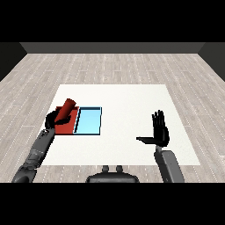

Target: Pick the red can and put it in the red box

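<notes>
A: Entry, head view, working left to right. What sits at the far left?

B: Left forearm (pixel 37 151) comes in from about 7 o'clock and runs up toward 1 o'clock. At its end the left hand (pixel 53 118) has its fingers curled round the red can (pixel 67 110).

A: Can orientation?

B: Tilted, top end leaning toward 1 o'clock, lower end inside the hand. It lies over the left part of the red tray (pixel 70 128). Whether its lower end touches the tray floor I cannot tell; the hand covers that spot.

A: Next along?

B: Light blue tray (pixel 88 121), touching the red tray along their shared side, at 3 o'clock from it. Both lie on the white table (pixel 127 101), in its left half, at about 9 o'clock from the table's middle.

A: And the right side?

B: Right hand (pixel 160 129) is at roughly 4 o'clock from the table's middle, well apart from both trays. Fingers straight and pointing to 12 o'clock, thumb stretched out toward 9 o'clock, spread wide, holding nothing. Its forearm (pixel 169 165) comes in from 5 o'clock.

A: Anything beyond the table?

B: Pale wood plank floor (pixel 114 66) all around, dark wall (pixel 114 47) at 12 o'clock.
</notes>
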`<act>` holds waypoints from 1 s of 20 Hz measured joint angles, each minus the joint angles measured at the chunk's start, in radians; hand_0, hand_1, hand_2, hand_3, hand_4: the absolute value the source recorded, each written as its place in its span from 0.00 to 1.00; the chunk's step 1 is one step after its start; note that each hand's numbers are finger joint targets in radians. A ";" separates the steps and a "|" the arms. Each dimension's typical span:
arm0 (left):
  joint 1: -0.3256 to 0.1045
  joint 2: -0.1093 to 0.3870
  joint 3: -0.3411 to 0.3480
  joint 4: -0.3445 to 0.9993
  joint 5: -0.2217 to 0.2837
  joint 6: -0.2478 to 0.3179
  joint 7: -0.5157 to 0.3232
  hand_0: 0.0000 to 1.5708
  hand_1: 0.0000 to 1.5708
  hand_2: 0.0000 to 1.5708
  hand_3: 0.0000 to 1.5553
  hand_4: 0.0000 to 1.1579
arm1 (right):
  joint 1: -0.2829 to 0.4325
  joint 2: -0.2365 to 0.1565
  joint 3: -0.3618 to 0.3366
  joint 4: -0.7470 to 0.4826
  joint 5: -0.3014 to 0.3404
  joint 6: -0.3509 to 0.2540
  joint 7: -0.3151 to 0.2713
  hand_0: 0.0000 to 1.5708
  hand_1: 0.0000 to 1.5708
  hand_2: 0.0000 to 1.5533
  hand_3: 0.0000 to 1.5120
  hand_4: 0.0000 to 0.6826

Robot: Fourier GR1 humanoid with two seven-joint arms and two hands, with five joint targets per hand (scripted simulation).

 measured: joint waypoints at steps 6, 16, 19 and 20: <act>-0.096 -0.013 -0.018 0.305 -0.069 -0.023 0.048 0.61 0.61 0.58 0.00 0.63 | -0.047 0.012 -0.015 0.098 0.022 0.001 -0.039 0.00 0.00 0.00 0.00 0.00; -0.191 -0.042 -0.046 0.582 -0.140 -0.162 0.023 0.00 0.00 0.00 0.00 0.00 | -0.100 0.036 -0.034 0.204 0.027 0.028 -0.098 0.00 0.00 0.00 0.00 0.00; -0.198 -0.033 0.011 0.586 -0.094 -0.163 -0.037 0.00 0.00 0.00 0.00 0.00 | -0.102 0.040 -0.033 0.205 0.027 0.036 -0.102 0.00 0.00 0.00 0.00 0.00; -0.195 -0.030 0.044 0.567 -0.062 -0.164 -0.077 0.00 0.00 0.00 0.00 0.00 | -0.102 0.037 -0.035 0.206 0.021 0.047 -0.105 0.00 0.00 0.00 0.00 0.00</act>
